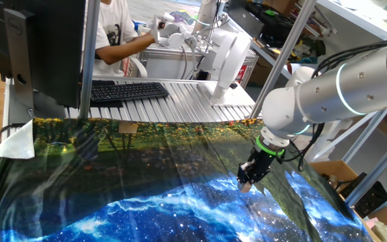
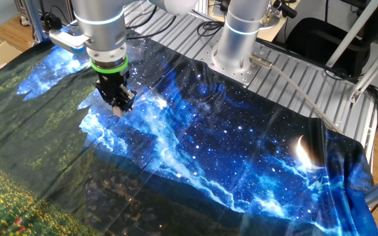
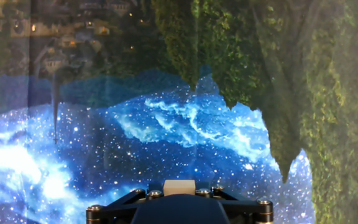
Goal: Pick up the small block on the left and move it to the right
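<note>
The small block is a tiny light-tan wooden cube held between my black gripper's fingers, seen at the bottom of the hand view. In one fixed view the gripper hangs just above the galaxy-print cloth at the right, with the block peeking out at its tip. In the other fixed view the gripper is at the upper left, and the block shows as a pale speck at its tip. The gripper is shut on the block.
A galaxy-and-forest print cloth covers the table. The arm's base stands on the ribbed metal surface behind. A keyboard, a monitor and a seated person are beyond the far edge. A cardboard box stands at the right.
</note>
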